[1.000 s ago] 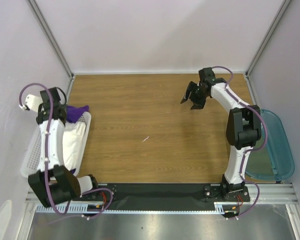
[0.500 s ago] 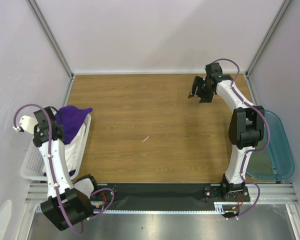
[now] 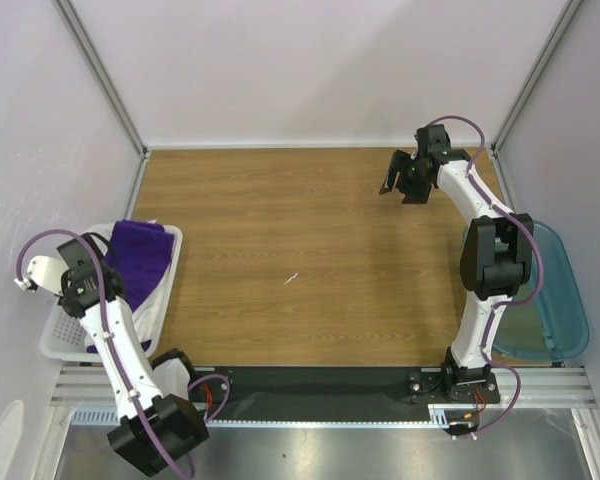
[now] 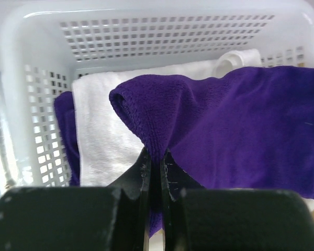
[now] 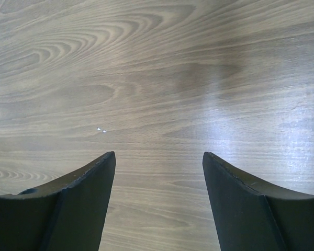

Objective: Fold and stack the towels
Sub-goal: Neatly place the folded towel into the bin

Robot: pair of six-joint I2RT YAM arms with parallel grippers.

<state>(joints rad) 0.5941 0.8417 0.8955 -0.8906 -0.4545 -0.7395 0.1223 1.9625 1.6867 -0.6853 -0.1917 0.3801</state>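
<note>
Deep-purple cloth towel (image 4: 240, 130) pinched at its edge by left hand (image 4: 155, 162), hanging over white perforated plastic basket (image 4: 167, 31); wooden tabletop (image 3: 280, 230) lies to its right. Right hand (image 5: 159, 167) wide, empty, well apart.

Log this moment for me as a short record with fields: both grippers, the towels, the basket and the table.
left gripper: shut on purple towel, pinching a fold
right gripper: open, holding nothing, over the far right of the table
purple towel: draped over white towel, inside basket
white towel: lying in basket
table: no towel on it
</note>
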